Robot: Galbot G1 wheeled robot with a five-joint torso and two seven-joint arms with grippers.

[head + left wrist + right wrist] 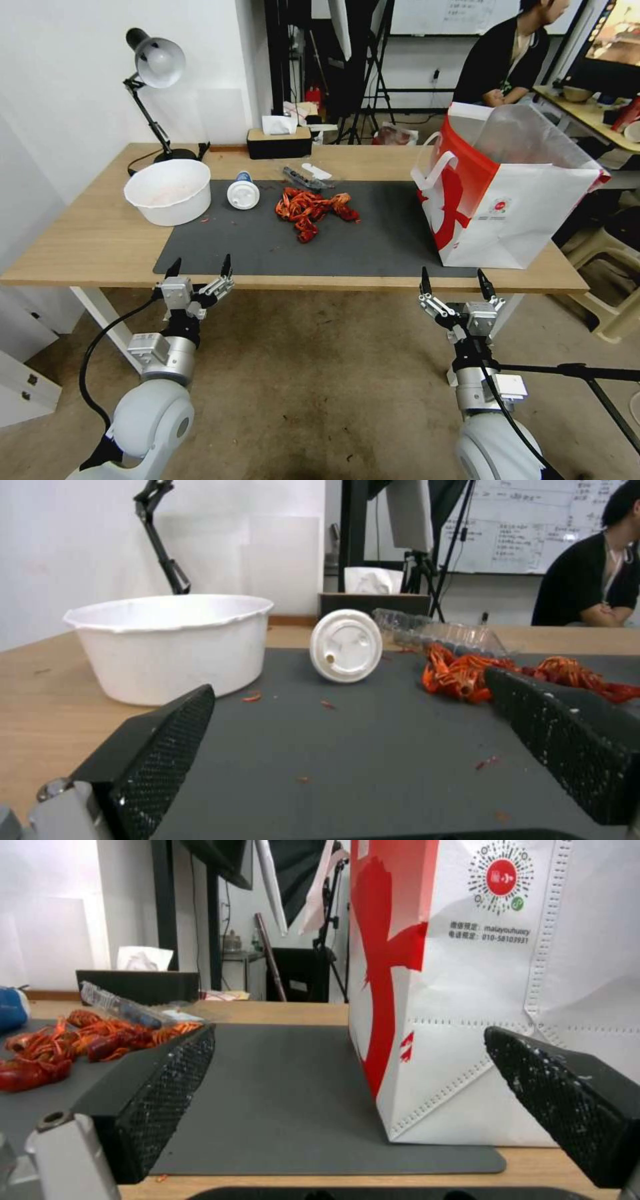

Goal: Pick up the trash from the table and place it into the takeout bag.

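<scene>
Both claws are held released at the worktop's (87, 247) near edge, the left claw (199, 268) before the grey mat (373, 240), the right claw (455, 284) before the takeout bag (507, 200) standing at right. A white bowl (168, 191), a white-lidded blue cup (243, 191) on its side and red crayfish shells (310, 210) are seen left of the bag.

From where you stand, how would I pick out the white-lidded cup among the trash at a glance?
Start at the dark grey mat across the table. Near its far left corner, between the big white bowl and the pile of red shells, lies the cup. It is the only thing tipped on its side, its round white lid facing you and its blue body pointing away.
</scene>
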